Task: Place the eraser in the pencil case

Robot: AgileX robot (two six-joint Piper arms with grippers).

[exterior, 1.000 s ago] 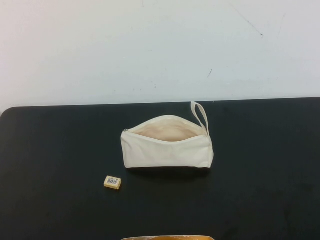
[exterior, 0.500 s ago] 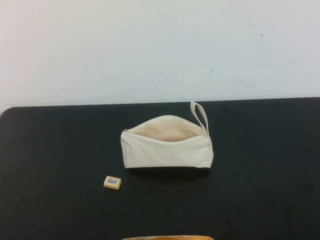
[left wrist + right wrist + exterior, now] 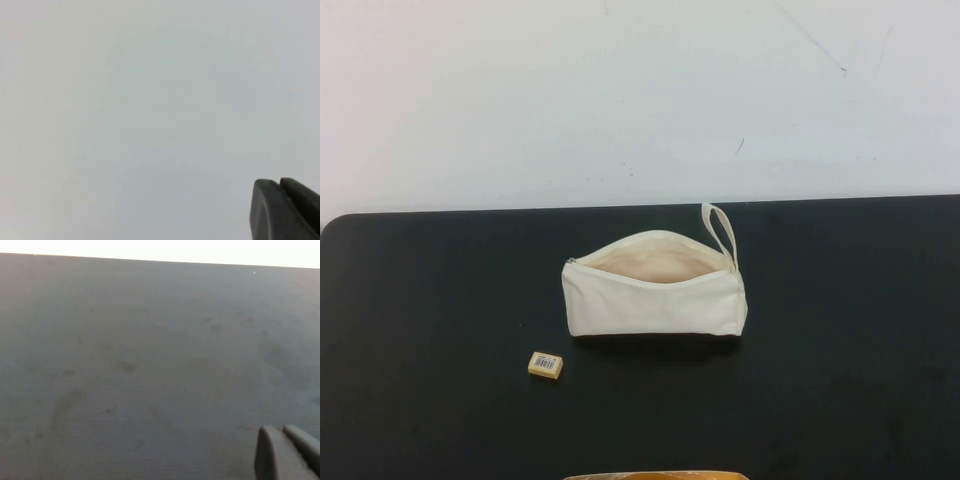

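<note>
The eraser (image 3: pixel 545 364), a tiny tan block with a white barcode label, lies on the black table (image 3: pixel 420 300) in front of and left of the pencil case. The pencil case (image 3: pixel 653 298) is a cream-white pouch lying unzipped, its mouth gaping open upward, with its loop strap (image 3: pixel 718 232) at the right end. Neither arm shows in the high view. My left gripper (image 3: pixel 279 183) shows only its dark fingertips, pressed together, against a plain pale surface. My right gripper (image 3: pixel 281 430) shows fingertips close together above bare dark table. Both hold nothing.
A white wall (image 3: pixel 640 100) rises behind the table's far edge. A tan-orange object (image 3: pixel 655 476) peeks in at the table's near edge, in the middle. Bare black table surrounds the pouch and the eraser.
</note>
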